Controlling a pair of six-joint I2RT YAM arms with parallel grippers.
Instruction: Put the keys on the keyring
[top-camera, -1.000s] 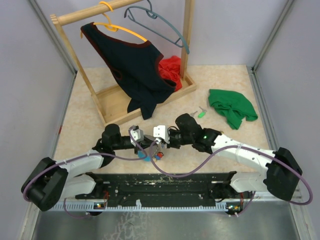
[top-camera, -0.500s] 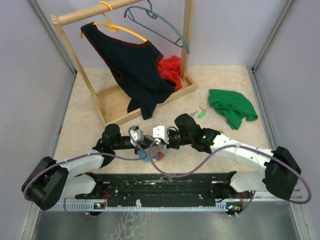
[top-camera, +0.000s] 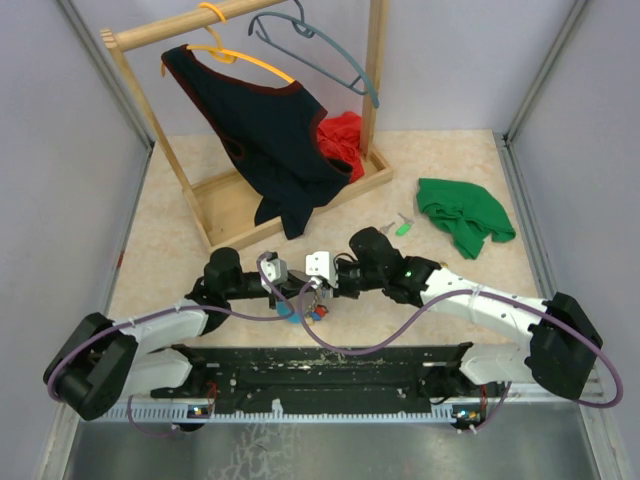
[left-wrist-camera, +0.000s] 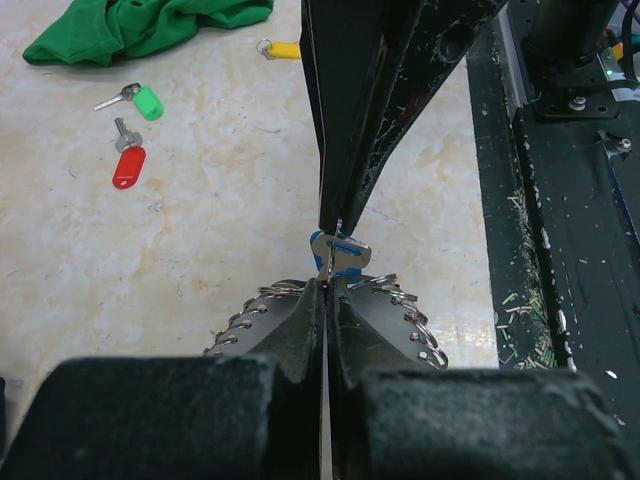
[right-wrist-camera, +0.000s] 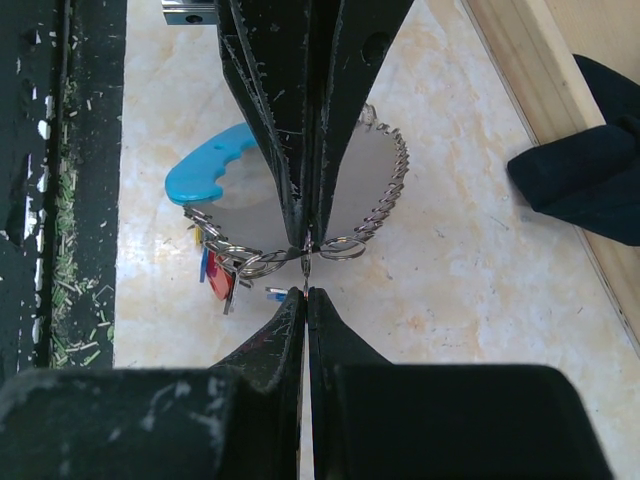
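Note:
In the top view my two grippers meet tip to tip at the table's near middle. My left gripper (left-wrist-camera: 327, 287) is shut on the keyring (right-wrist-camera: 345, 175), a grey plate edged with wire rings (left-wrist-camera: 415, 315) and joined to a light-blue band (right-wrist-camera: 210, 170). Red, blue and yellow keys (right-wrist-camera: 215, 275) dangle from its rings. Facing it, my right gripper (right-wrist-camera: 305, 293) is shut on a thin silver key with a blue cap (left-wrist-camera: 343, 255), touching the ring edge. Loose green (left-wrist-camera: 147, 102), red (left-wrist-camera: 128, 166) and yellow (left-wrist-camera: 284, 49) keys lie on the table.
A wooden rack (top-camera: 215, 195) at the back holds a black garment (top-camera: 265, 130) and two hangers, with a red cloth (top-camera: 342, 140) at its base. A green cloth (top-camera: 462, 215) lies at the right. The black base rail (top-camera: 320, 365) runs along the near edge.

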